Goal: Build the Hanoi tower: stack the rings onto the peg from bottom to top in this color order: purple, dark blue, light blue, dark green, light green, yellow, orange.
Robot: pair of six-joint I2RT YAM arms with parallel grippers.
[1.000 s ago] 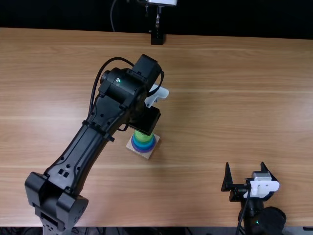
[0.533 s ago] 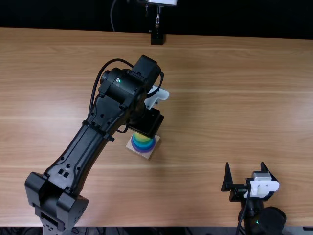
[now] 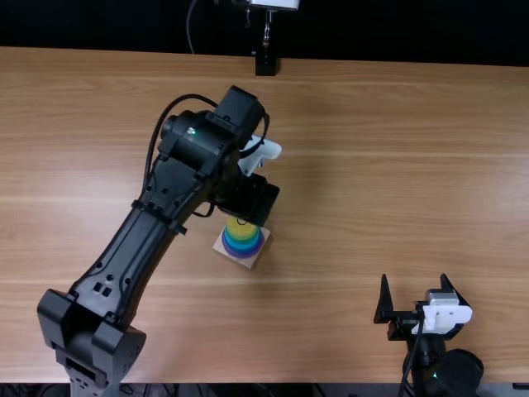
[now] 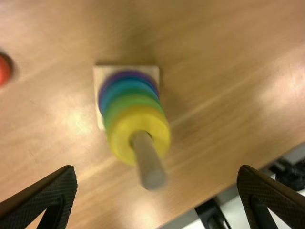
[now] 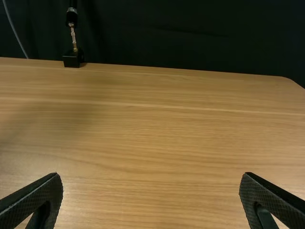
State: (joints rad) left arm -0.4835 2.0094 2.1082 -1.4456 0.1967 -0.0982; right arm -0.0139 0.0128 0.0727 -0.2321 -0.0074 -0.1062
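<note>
In the top view my left gripper [image 3: 254,203] is over the far side of the ring stack, partly covering it. In the left wrist view the same gripper [image 4: 157,169] stands open, its fingers wide apart with the peg [image 4: 148,164] rising between and beyond them. The yellow ring [image 4: 116,138] is around the peg on top of green, blue and purple rings on the square wooden base [image 4: 98,78]. A round orange-red thing [image 4: 4,70] lies off to one side, partly cut off. My right gripper [image 3: 413,278] is open and away from the stack; its fingers spread likewise in its wrist view [image 5: 150,175].
The wooden table [image 3: 347,165] spreads around the stack. A black stand [image 3: 265,64] is at the far table edge. The left forearm [image 3: 124,248] crosses the table's near left part.
Yellow now shows on top of the stack, where light green showed a second ago. My left arm has shifted slightly toward the far left. The right arm has stayed still.
</note>
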